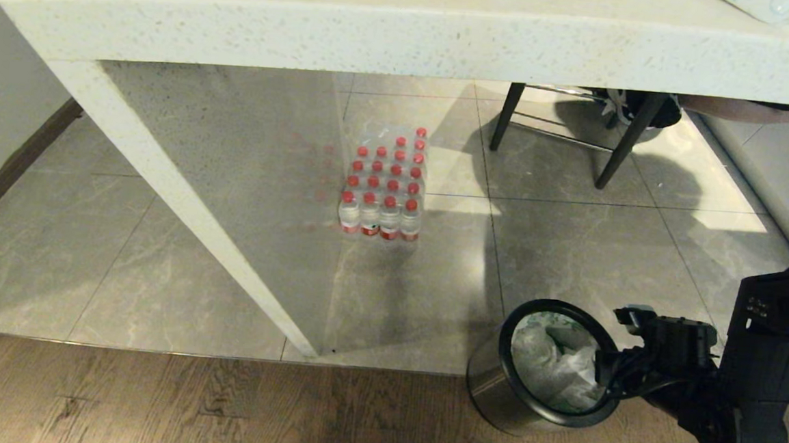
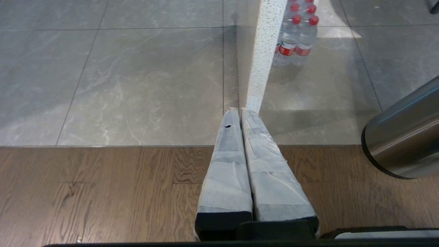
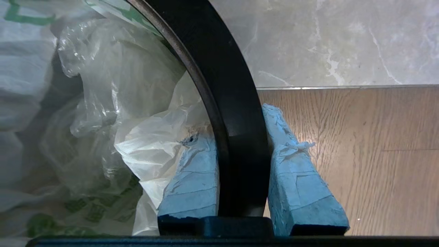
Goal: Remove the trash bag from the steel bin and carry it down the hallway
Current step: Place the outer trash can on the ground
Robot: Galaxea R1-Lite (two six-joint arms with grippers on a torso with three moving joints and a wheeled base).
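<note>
Your right gripper [image 3: 241, 171] fingers clamped astride the steel bin [image 1: 493, 399] glossy black rim, trash bag [image 3: 103, 120] crinkled translucent white, green print, slumped inside, left gripper [image 2: 240, 113] fingers together.

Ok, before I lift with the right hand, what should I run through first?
1. Right hand placement: one finger inside the steel bin, one outside, closed on the black rim. Not ok if only the bag should come up.
2. Trash bag in the grip: it lies against the inner finger, but whether it is pinched: cannot tell.
3. Bin standing: upright on the wood floor. Ok.
4. Left hand: shut, apart from the bin. Ok.
5. Room beside the bin: the table leg stands apart from it. Ok.
</note>
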